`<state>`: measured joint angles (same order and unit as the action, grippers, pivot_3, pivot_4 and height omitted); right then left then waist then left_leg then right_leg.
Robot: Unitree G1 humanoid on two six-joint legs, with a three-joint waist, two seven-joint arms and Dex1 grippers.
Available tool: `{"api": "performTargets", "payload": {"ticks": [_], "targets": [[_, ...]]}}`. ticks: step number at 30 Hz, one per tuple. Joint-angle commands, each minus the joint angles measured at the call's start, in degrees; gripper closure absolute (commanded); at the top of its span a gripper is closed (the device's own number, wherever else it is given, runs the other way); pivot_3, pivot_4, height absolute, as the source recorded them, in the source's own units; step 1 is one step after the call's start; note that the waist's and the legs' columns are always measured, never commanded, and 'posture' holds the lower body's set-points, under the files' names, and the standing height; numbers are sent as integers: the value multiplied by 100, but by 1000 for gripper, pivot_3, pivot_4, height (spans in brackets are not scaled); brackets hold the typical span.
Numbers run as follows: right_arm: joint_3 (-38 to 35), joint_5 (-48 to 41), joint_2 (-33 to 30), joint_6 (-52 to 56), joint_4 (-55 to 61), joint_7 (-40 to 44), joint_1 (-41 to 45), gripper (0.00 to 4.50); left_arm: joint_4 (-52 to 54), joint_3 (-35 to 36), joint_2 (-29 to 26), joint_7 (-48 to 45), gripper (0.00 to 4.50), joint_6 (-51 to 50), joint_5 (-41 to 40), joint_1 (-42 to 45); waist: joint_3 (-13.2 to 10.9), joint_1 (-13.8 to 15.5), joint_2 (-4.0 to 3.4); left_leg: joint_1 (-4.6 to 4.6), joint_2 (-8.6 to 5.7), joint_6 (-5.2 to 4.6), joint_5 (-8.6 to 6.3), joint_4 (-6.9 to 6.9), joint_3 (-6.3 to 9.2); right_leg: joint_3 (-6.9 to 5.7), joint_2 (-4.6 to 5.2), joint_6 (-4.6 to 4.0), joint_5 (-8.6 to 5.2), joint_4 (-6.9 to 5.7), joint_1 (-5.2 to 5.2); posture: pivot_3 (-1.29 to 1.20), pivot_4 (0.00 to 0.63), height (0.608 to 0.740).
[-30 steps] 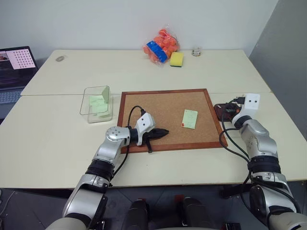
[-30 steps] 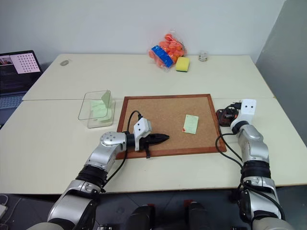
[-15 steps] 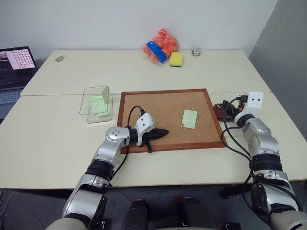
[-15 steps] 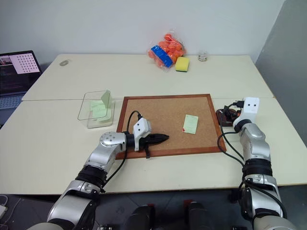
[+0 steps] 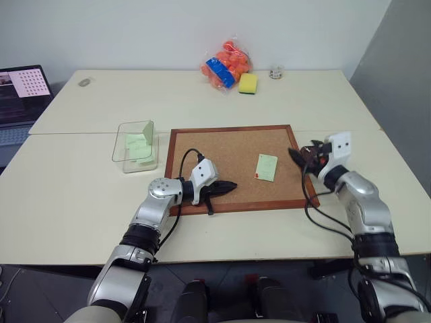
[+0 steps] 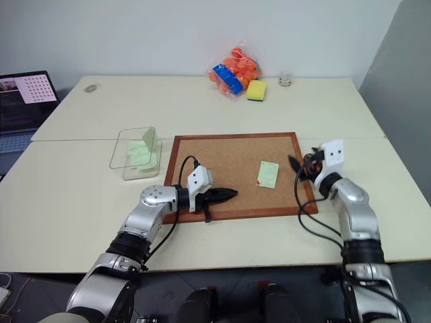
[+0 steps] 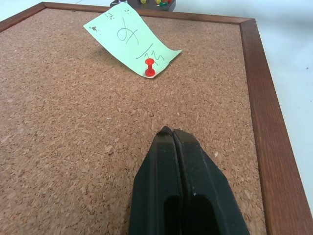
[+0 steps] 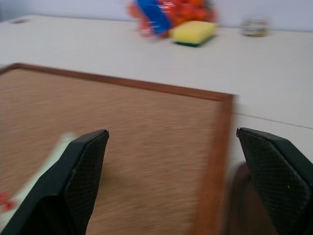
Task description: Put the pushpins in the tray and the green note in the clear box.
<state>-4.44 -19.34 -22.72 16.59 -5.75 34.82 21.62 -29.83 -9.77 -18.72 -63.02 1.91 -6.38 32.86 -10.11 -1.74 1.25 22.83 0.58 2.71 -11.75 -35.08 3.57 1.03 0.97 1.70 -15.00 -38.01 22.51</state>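
Right claw [image 5: 301, 156] gapes over corkboard [image 5: 232, 148] edge.

Tray [image 7: 143, 3] cut by frame edge; pushpins inside barely discernible.

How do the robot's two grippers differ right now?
The left gripper has its black fingers pressed shut, empty, over the corkboard; the right gripper has its fingers spread wide apart. The left one sits near the board's front edge, pointing toward the pinned green note; the right one is at the board's right edge, by the small dark tray. Both hold nothing and have the same two black fingers.
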Motion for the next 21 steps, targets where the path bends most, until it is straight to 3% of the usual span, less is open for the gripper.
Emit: {"api": "performTargets", "payload": {"ticks": [1, 6, 13, 21], "targets": [[173, -658, -187, 647, 1178, 639, -353, 51, 23, -47, -10, 26, 4500, 6, 28, -54, 0, 3, 0, 0, 1, 0, 0, -1, 1, -1, 0, 0, 0, 0, 0, 0, 150, 740], [550, -613, -130, 894, 1447, 724, -470, 51, -5, -44, -8, 34, 4500, 17, 31, -31, 0, 1, 1, -2, 1, 0, 0, 0, 3, -2, -1, 0, 0, 0, 0, 0, 150, 740], [1186, 262, 355, 173, 428, 418, 4, 51, -28, -46, 12, 72, 4500, 54, 49, 5, 0, 3, 1, -2, 1, 0, 0, -2, 4, -5, -1, 1, 0, 2, -1, 0, 150, 740], [1151, 591, 681, -442, -619, 358, 427, 51, 94, -34, -21, 102, 4500, 30, 30, -98, 0, 1, 1, -1, 1, 0, 0, -1, 4, -4, -1, 0, 0, 1, 0, 0, 150, 740]]}}
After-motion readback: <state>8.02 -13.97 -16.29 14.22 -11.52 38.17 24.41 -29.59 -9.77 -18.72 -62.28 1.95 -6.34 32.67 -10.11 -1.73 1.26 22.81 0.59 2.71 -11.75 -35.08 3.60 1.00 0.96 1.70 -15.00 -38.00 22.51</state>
